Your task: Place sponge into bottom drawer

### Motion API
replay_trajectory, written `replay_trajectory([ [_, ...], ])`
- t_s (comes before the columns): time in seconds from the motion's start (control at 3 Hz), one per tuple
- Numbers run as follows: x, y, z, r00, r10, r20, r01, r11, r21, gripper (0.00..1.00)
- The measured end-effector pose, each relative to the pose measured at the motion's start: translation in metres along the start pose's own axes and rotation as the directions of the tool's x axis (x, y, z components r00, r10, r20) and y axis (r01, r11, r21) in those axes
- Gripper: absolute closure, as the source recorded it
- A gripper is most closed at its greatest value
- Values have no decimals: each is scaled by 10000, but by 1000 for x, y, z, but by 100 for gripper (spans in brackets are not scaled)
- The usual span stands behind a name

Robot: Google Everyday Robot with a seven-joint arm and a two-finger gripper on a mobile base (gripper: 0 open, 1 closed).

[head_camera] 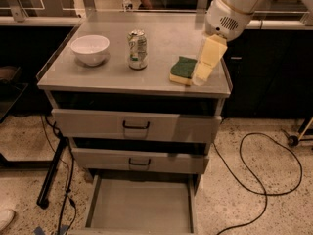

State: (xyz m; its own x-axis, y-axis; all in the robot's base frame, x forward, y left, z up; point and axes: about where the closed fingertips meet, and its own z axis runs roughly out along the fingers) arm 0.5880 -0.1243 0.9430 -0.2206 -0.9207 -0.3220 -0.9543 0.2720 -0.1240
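A grey metal cabinet top (161, 38) fills the middle of a dim workroom with a speckled floor, dark benches behind it. The pale yellow gripper (201, 75) hangs tip-down over the right front corner of that top, under the white arm's rounded wrist. Whether it is spread or closed cannot be told from this angle, and it carries nothing that shows. The small sponge with a dark green scouring top over yellow foam (182, 70) lies flat on the top just to the left of the gripper's tip. Its right edge is partly hidden behind the gripper, so whether the two touch cannot be told. Further left stand a dented silver drinks can (138, 49) and a white ceramic bowl (90, 49), both well apart from the gripper. Below, two grey drawers with black handles (137, 125) sit nearly closed. The wide bottom drawer (139, 204) is pulled out, its flat grey floor bare. By my reading the drawer is ready and the approach is nearly made, while the grasp, lift, carry down and release are all not yet done
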Motion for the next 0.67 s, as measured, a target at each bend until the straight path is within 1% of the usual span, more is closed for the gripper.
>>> replay_trajectory([
  [0.33, -6, -6, 1, 10000, -39, 75, 38, 10000, 84, 0],
  [0.67, -6, -6, 1, 10000, -37, 76, 37, 10000, 84, 0],
])
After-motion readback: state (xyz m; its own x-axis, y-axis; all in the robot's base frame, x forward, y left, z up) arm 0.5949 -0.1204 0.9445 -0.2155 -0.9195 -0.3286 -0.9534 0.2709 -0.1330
